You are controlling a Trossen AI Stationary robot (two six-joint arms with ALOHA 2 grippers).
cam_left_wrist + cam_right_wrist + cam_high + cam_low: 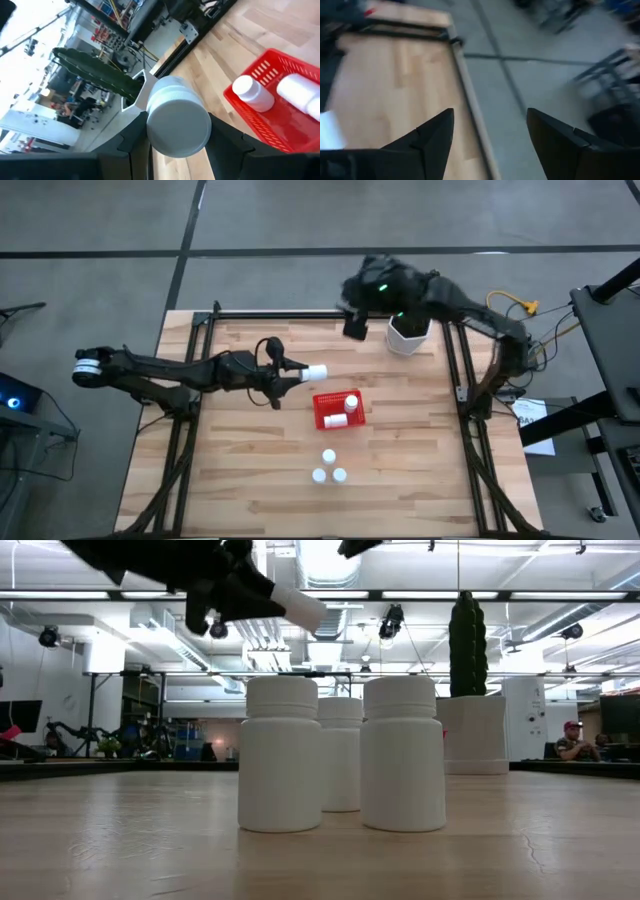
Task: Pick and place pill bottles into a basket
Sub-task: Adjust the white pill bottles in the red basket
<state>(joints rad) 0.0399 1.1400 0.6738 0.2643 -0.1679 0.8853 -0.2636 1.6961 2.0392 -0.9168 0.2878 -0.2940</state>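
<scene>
My left claw (300,372) is closed about halfway on a white pill bottle (316,371), which I hold lying on its side above the counter (230,470), its round cap facing back toward my wrist. In my left wrist view both dark fingers (227,140) press the bottle's sides. I can read no label or writing on it.

Just past this claw's tip and a little lower sits the red basket (322,418), with two pill bottles in the basket (345,409); one stands upright and the other lies on its side. Neither shows any print I can make out.

Farther beyond the basket, toward the counter's near edge, three standing pill bottles (329,469) cluster close together, well apart from my left claw. Their fronts are plain white in the low view.

My right claw (354,327) hangs at the counter's far edge, just beside the white cactus pot (408,335). Its fingers (432,137) stand apart with nothing between them; only bare counter and floor show through the gap.
</scene>
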